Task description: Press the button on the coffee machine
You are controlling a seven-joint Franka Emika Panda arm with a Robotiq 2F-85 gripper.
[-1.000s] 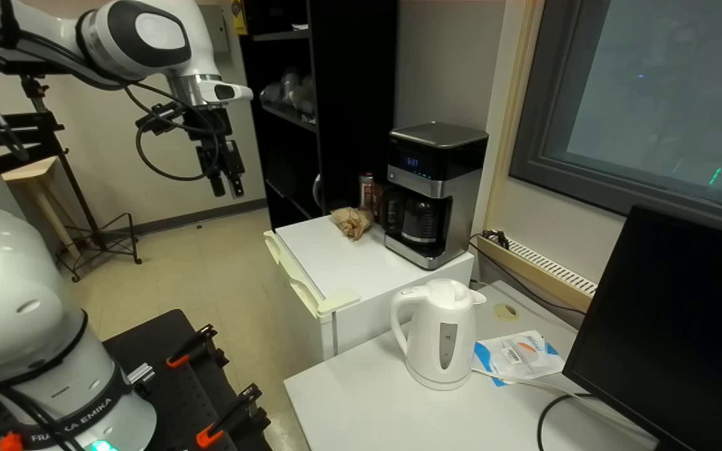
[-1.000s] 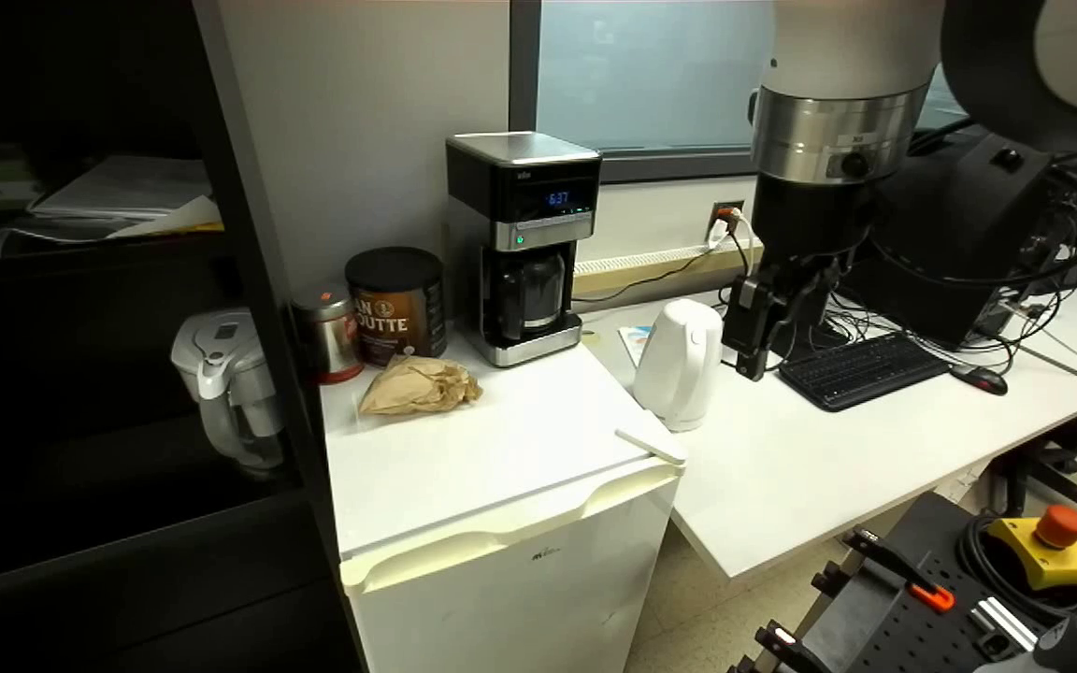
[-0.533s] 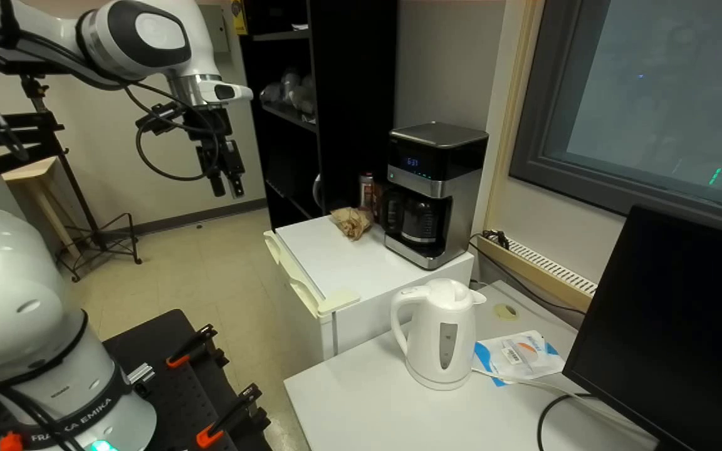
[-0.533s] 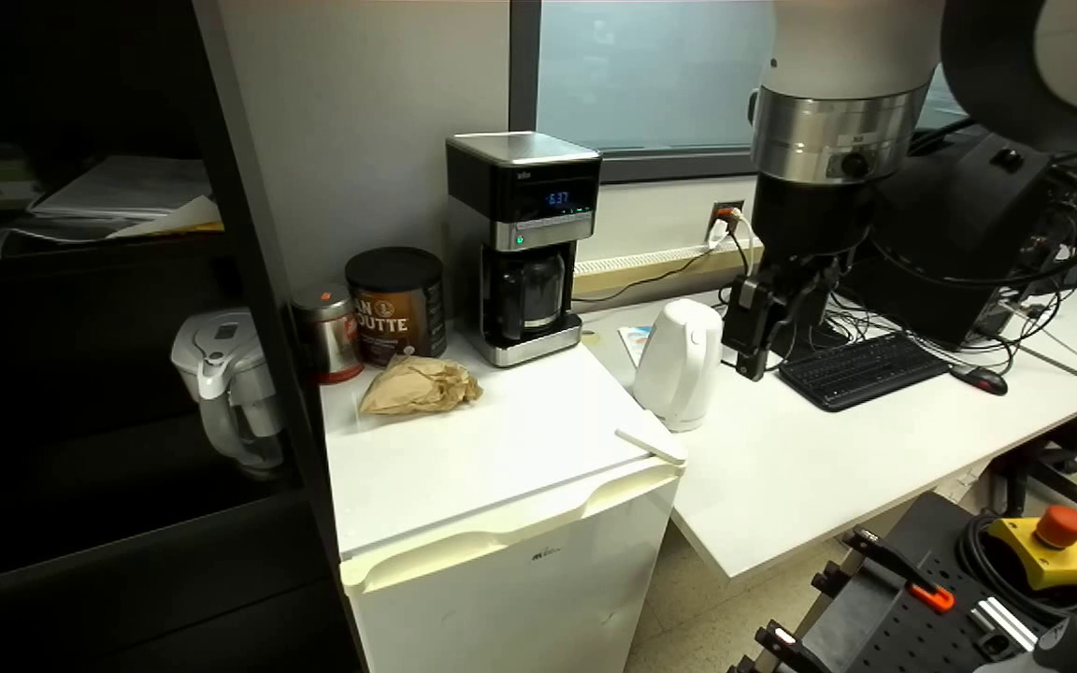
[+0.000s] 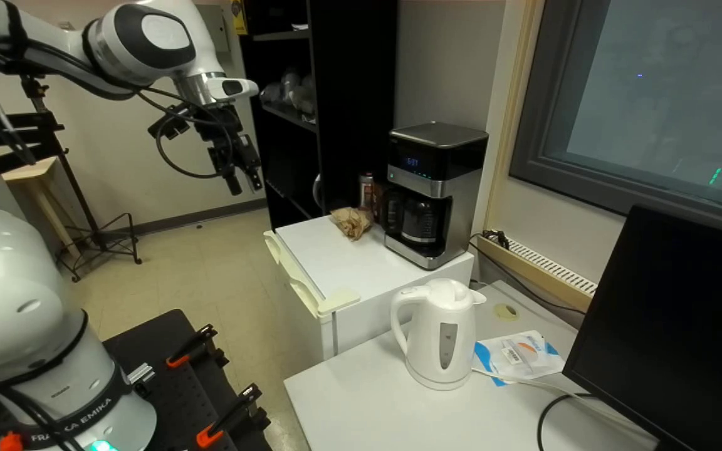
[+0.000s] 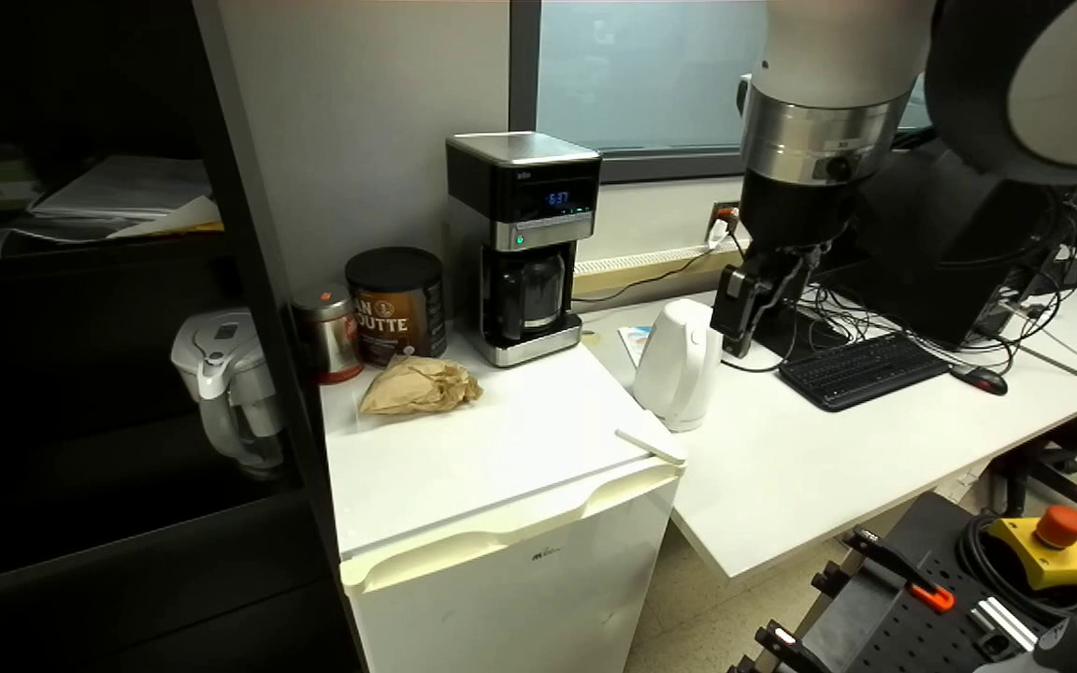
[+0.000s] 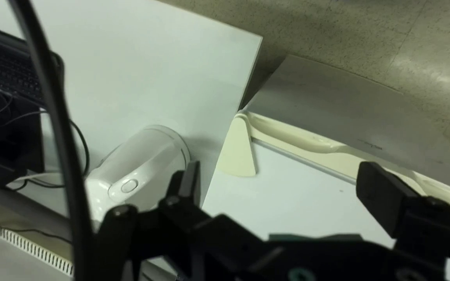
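Probably in the approach step, not yet at the press. Hanging well apart from the coffee machine [image 5: 437,189], with fingers [image 7: 381,197] spread and nothing between them. In an exterior view, look for it atop the fridge [image 5: 361,269], at 3 o'clock from the fingers. Next, likely needs a reach that way, clear of the kettle [image 5: 437,338] at 6 o'clock from the coffee machine, then drawing together for a narrow push. Aim perhaps at the green light [image 6: 520,240] on its front, too small to confirm as the target.

Marks [image 5: 423,175] beneath the clock [image 6: 558,198] on the coffee machine [image 5: 439,190], possibly button labels, illegibly small
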